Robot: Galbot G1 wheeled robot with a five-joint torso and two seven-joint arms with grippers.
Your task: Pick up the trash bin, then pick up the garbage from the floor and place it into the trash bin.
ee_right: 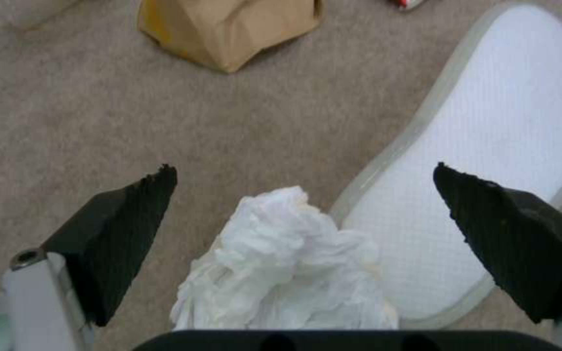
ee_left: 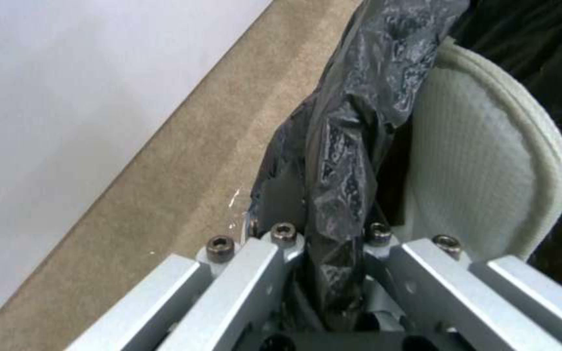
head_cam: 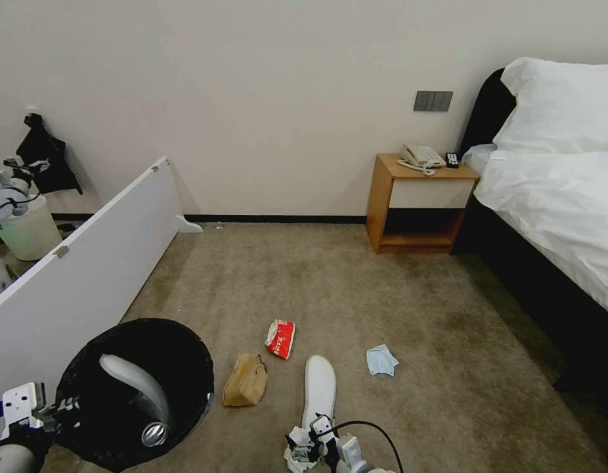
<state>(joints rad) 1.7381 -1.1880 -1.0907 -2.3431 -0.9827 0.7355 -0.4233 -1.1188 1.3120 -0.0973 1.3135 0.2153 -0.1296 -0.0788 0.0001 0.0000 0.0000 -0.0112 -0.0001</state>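
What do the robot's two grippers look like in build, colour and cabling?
The left gripper is bare silver-grey metal: angled bar linkages joined by dark hex-socket screws, on a white block with small dark holes. The right gripper has black, wedge-shaped fingers with rough-textured faces, mounted on pale silver-white brackets, and a black cable loops from its body.

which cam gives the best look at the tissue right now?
Right wrist view. The crumpled white tissue lies on the carpet between the open fingers of the right gripper, touching the slipper edge. Head view catches the tissue only at the bottom edge, partly behind the gripper. Left wrist view faces the trash bin.
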